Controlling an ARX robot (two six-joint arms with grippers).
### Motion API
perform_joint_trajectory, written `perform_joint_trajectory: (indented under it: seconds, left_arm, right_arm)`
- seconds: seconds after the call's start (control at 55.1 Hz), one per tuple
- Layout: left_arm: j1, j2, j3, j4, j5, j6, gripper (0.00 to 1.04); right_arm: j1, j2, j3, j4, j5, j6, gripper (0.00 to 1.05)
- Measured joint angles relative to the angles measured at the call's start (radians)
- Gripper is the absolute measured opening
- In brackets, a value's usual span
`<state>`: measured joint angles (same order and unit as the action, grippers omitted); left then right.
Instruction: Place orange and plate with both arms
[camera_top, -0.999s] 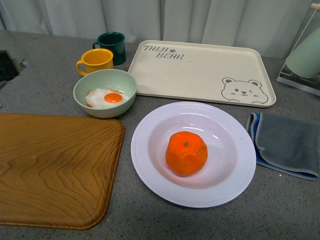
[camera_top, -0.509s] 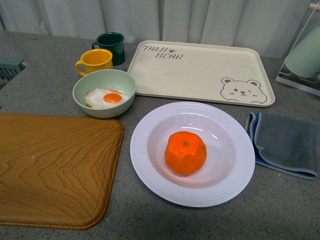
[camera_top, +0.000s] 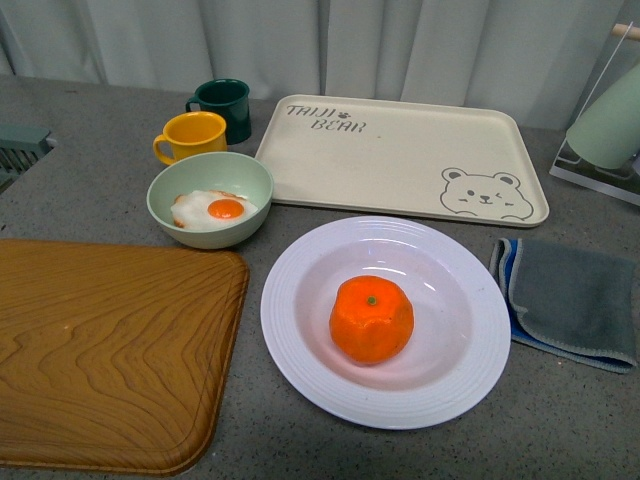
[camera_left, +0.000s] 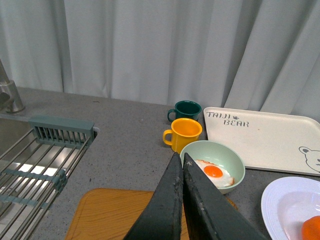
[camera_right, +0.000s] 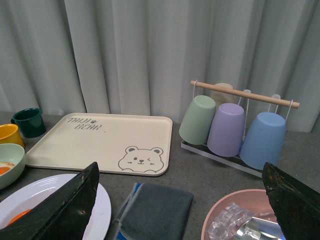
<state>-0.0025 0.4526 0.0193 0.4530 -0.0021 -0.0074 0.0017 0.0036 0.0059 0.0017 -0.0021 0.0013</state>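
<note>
Glossy white ribbed plate (camera_top: 283, 322) under lumpy orange (camera_top: 371, 320); left end effector (camera_left: 182, 156) pinched closed, right end effector (camera_right: 180, 167) wide open.

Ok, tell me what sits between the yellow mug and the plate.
The pale green bowl holding a fried egg sits between the yellow mug and the plate, clearest in the front view.

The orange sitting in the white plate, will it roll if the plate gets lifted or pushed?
Probably a little: the orange is round and sits loose in the glossy plate. Its lumpy, slightly flattened shape and the plate's raised ribbed rim should likely keep it inside.
</note>
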Motion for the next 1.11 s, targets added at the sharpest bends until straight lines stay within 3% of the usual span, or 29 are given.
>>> perform_joint_trajectory:
  seconds: [0.672, 0.781, 1.017, 1.108]
  left_arm:
    - [0.0, -0.278, 0.0, -0.274, 0.0, 0.0, 0.04]
    - [0.0, -0.407, 0.0, -0.436, 0.002, 0.0, 0.04]
    - [0.0, -0.447, 0.0, -0.451, 0.002, 0.0, 0.04]
    - [0.0, -0.448, 0.0, -0.451, 0.002, 0.0, 0.18]
  right_arm:
    - [0.0, 0.0, 0.0, 0.0, 0.0, 0.0, 0.95]
    - [0.0, 0.0, 0.0, 0.0, 0.0, 0.0, 0.95]
    - [0.0, 0.0, 0.0, 0.0, 0.0, 0.0, 0.95]
    - [0.0, 0.0, 0.0, 0.0, 0.0, 0.0, 0.95]
